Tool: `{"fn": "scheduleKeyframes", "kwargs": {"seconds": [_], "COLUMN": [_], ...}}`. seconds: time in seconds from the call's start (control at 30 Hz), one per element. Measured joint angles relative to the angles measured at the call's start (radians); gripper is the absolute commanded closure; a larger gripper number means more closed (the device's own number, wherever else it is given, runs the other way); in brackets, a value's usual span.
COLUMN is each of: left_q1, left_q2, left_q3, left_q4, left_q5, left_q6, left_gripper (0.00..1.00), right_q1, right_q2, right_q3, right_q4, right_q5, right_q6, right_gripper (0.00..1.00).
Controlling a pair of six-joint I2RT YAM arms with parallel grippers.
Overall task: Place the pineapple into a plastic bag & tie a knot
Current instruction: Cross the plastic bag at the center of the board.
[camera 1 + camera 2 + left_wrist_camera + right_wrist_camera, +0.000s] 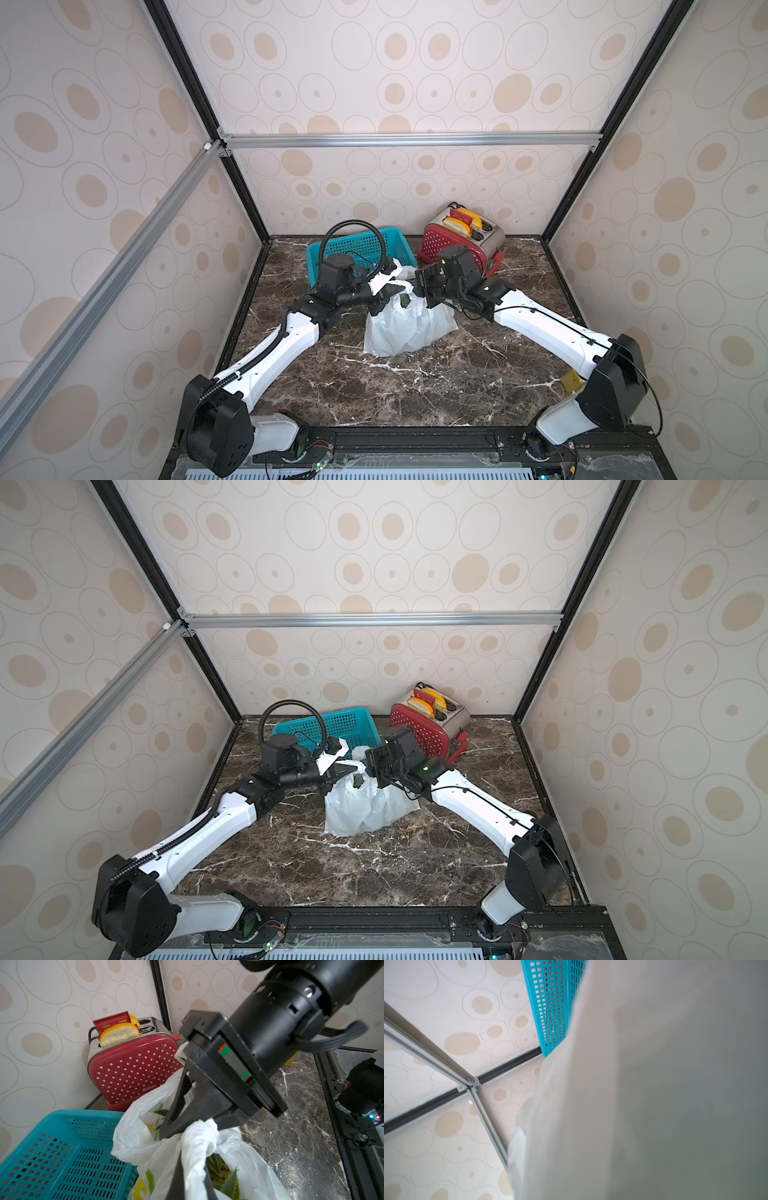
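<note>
Item: thin white lemon-print plastic bag (407, 328), just beside teal mesh plastic basket (87, 1113). Green-leaved pineapple (224, 1176) already inside (leaves showing). Left gripper (191, 1178), right gripper (168, 1130): each clamped on handle. Your remaining job: knot, none visible yet.

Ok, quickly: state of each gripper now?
Left gripper: closed on a handle of the plastic bag.
Right gripper: closed, apparently on the plastic bag too.

pineapple (226, 1182) in plastic bag (405, 332), basket (361, 245) behind

Dark marble tabletop (415, 395) carries plastic bag (399, 332); teal basket (399, 249), red toaster (436, 239) at back.
</note>
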Motion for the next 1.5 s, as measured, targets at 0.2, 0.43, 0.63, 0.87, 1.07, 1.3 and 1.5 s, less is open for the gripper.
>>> {"fn": "scheduleKeyframes", "kwargs": {"seconds": [0.2, 0.43, 0.63, 0.87, 1.07, 1.3, 1.5], "left_q1": [-0.076, -0.179, -0.221, -0.244, -0.254, -0.269, -0.225], "left_q2": [-0.013, -0.013, -0.006, -0.003, -0.014, -0.116, -0.260], "left_q3": [0.010, 0.004, 0.004, 0.000, -0.061, -0.111, -0.091], "left_q4": [-0.034, 0.075, 0.157, 0.204, 0.251, 0.174, 0.003], "left_q5": [-0.028, -0.100, -0.185, -0.226, -0.260, -0.227, -0.180], "left_q6": [-0.018, -0.153, -0.234, -0.284, -0.286, -0.219, -0.142], "left_gripper": [1.00, 1.00, 1.00, 1.00, 0.78, 0.35, 0.24], "right_q1": [-0.036, -0.116, -0.158, -0.177, -0.179, -0.177, -0.175], "right_q2": [0.000, 0.006, 0.079, 0.144, 0.150, 0.166, 0.179], "right_q3": [0.096, 0.206, 0.361, 0.484, 0.439, 0.330, 0.318], "right_q4": [-0.201, -0.390, -0.539, -0.666, -0.632, -0.467, -0.388], "right_q5": [-0.088, -0.235, -0.309, -0.360, -0.393, -0.392, -0.389], "right_q6": [-0.207, -0.472, -0.655, -0.789, -0.803, -0.787, -0.800], "right_gripper": [1.00, 1.00, 1.00, 1.00, 1.00, 1.00, 1.00]}}
